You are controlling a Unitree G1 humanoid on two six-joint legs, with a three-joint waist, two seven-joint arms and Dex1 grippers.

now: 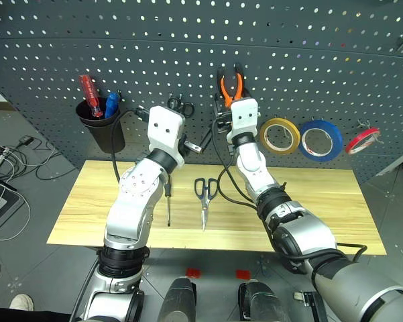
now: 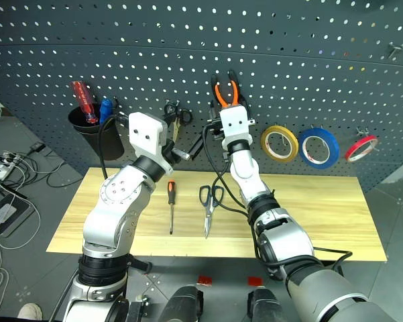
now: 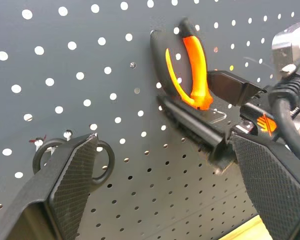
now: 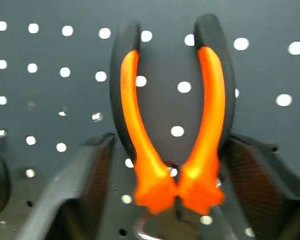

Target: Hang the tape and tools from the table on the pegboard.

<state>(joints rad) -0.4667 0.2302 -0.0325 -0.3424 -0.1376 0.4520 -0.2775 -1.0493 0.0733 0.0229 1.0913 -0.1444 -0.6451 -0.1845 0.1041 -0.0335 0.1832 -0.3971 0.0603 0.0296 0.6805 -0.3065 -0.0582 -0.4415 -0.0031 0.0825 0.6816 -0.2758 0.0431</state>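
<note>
Pale plank worktop [image 1: 322, 201] nearest, carrying the small screwdriver [image 2: 171, 204] and the dark-handled scissors [image 2: 210, 204] side by side near its middle, both untouched. Above it both arms reach to the dark pegboard [image 1: 288, 60]: the left hand [image 3: 159, 200] hovers released beside the black-handled scissors [image 2: 176, 111], and the right hand [image 4: 164, 200] stands spread, its fingers either side of the orange-and-black pliers [image 1: 231, 86], which hang handles-up on the board. Further right hang the yellow tape [image 1: 279, 136], a blue roll [image 1: 321, 140] and a red roll [image 1: 362, 140].

Orange-and-black pliers [image 1: 231, 87] handles-up on pegboard [image 1: 288, 60], yellow tape [image 1: 279, 136] hung, scissors [image 1: 205, 196] and screwdriver [image 2: 171, 201] on table [image 1: 322, 208]
</note>
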